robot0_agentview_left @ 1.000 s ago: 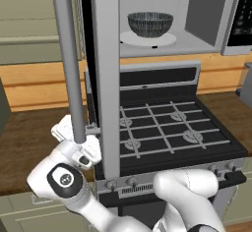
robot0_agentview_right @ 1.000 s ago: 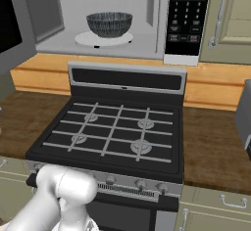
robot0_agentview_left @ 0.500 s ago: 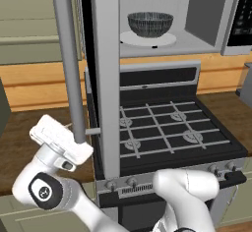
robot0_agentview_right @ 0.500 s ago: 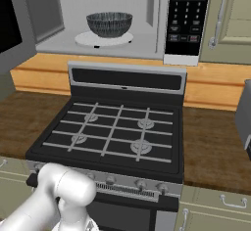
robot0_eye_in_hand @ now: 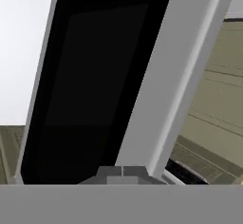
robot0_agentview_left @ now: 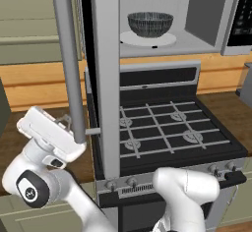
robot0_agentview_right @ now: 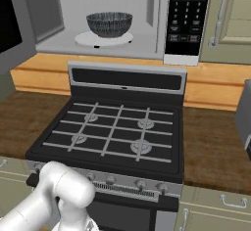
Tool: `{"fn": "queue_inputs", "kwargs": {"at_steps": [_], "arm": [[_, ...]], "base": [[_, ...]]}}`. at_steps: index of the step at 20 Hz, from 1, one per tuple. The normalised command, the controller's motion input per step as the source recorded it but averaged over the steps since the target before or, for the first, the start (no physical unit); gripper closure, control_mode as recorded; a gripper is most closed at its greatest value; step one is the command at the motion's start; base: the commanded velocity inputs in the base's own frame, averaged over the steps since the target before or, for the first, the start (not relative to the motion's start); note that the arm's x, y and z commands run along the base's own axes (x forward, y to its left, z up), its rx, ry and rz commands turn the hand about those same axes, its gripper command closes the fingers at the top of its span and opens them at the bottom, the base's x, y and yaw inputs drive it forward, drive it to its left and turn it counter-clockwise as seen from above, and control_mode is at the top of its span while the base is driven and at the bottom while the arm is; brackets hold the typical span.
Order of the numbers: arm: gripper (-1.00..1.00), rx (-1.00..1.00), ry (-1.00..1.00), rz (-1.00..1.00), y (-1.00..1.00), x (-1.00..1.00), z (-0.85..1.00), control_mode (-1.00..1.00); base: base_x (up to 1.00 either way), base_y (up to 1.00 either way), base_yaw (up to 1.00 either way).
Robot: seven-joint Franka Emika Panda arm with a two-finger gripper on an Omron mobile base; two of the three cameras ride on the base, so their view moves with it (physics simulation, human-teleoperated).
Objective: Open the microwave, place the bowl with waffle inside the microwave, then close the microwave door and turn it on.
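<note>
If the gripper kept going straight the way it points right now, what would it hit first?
Most likely the microwave door. In the hand view the gripper faces the door's black glass and silver frame at close range, with nothing between them. The left base view shows the hand beside the open door's bar handle; the exact gap is unclear.

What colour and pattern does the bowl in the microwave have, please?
The bowl is dark grey with a fine mesh pattern, clearest in the right base view.

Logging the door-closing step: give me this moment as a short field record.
microwave: cavity open
microwave door: swung wide open, edge-on in the left base view
door handle: long silver bar, beside the robot's hand
bowl: on the white turntable inside the cavity
waffle: cannot tell, hidden by the bowl wall
claw: state cannot be told
stove: below the microwave, burners bare
</note>
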Motion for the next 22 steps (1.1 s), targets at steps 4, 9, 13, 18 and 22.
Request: {"fn": "queue_inputs", "kwargs": {"at_steps": [4,9,13,18,22], "arm": [[1.0,0.05,-0.2,-0.08,-0.11,-0.14,0.31,-1.0],[1.0,0.14,-0.17,-0.05,-0.3,-0.2,0.31,-1.0],[1.0,0.27,-0.11,0.0,-0.64,-0.41,0.23,-1.0],[1.0,0.37,-0.1,0.01,-0.82,-0.41,0.3,-1.0],[1.0,0.5,-0.05,0.12,-0.97,-0.35,0.37,-1.0]], "base": [[0.0,0.0,0.0],[0.0,0.0,0.0],[0.0,0.0,0.0],[0.0,0.0,0.0],[0.0,0.0,0.0]]}}
